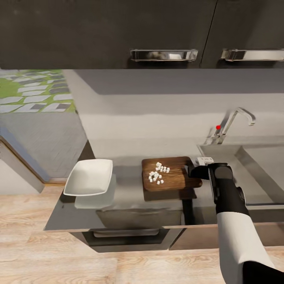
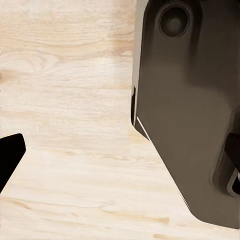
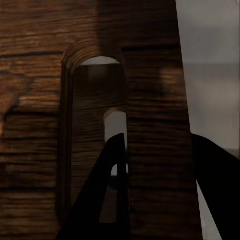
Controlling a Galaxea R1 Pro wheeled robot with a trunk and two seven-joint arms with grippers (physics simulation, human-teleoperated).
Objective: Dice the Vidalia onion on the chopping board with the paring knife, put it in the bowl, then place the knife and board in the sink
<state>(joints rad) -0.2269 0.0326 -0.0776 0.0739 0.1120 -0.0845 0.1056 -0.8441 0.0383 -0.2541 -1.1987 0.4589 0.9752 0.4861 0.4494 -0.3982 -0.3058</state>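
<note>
One pincer, the right pincer point(image 1: 192, 170), is gripping the chopping board's point(image 1: 175, 181) right edge; diced onion point(image 1: 158, 172) is lying on it.

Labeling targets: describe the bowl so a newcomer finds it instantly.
Start at the sink with its chrome tap at the grey countertop's right end, then move left past the brown chopping board carrying white diced onion. The bowl sits at the left end: shallow, white, squarish, empty, unlike the flat wooden board beside it.
</note>
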